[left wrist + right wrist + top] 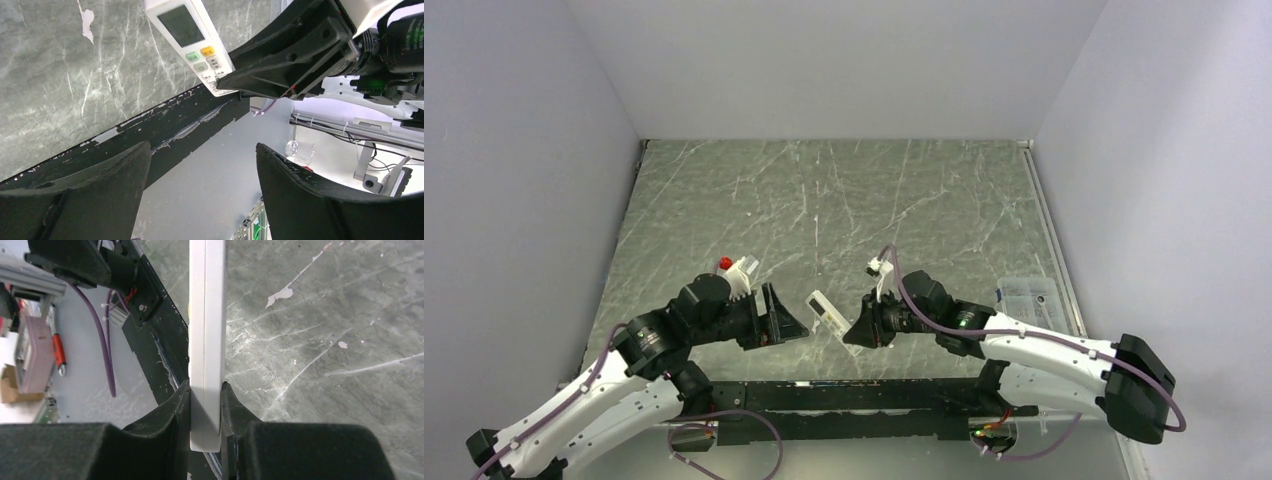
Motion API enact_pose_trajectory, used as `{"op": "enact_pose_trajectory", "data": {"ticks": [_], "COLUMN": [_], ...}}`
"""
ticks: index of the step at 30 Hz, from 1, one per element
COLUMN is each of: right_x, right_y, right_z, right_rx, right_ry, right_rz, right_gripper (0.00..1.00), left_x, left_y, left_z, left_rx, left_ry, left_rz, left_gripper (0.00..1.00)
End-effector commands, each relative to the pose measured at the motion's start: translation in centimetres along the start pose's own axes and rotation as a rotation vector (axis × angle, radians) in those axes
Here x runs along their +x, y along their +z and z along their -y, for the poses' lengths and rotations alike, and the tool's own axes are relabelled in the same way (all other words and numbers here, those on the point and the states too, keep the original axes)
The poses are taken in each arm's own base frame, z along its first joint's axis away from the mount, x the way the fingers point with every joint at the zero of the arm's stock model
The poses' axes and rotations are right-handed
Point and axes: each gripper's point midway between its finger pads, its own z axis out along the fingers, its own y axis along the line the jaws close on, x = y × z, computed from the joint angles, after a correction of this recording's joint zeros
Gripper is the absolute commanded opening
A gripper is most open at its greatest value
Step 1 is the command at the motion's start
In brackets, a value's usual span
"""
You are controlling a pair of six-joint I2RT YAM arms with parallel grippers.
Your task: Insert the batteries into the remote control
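The remote control (828,311) is a slim white bar held above the table's near edge. My right gripper (861,330) is shut on its lower end. In the right wrist view the remote (206,315) runs edge-on straight up from between the two black pads of that gripper (206,387). The left wrist view shows its button side (190,40), with a dark screen and green and orange keys, and the right gripper's fingers (280,65) clamped on it. My left gripper (786,318) stands open and empty just left of the remote, apart from it (202,150). The batteries are out of view.
A clear flat packet (1029,298) lies at the table's right edge. A black strip (864,395) runs along the near edge between the arm bases. White walls close in the marbled grey table (844,200) on three sides.
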Motion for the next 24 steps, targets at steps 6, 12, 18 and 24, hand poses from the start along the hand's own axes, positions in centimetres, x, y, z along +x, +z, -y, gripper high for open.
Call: {"op": "enact_pose_trajectory", "data": {"ticks": [6,12,18,24], "right_x": [-2.8,-2.7,-2.7,-3.7], "right_y": [0.6,1.1,1.8,1.8], "right_z": [-1.1,-0.5,0.2,0.4], "right_rx": [-0.173,-0.215,-0.227,-0.253], "right_ry": [0.235,0.373,0.48,0.546], "right_rz": [0.103,0.143,0.189,0.261], "right_gripper": [0.0,0.0,0.0,0.0], "left_x": [-1.0,-2.0,-3.8,-5.1], "left_y": [1.2,3.1,6.2,8.9], "left_z": [0.3,-0.6,-0.7,-0.8], "left_rx": [-0.025,-0.131,-0.239,-0.338], "left_ry": [0.047,0.061,0.109,0.128], "left_rz": [0.008,-0.008,-0.045,-0.089], "left_gripper": [0.84,0.89,0.87,0.84]}}
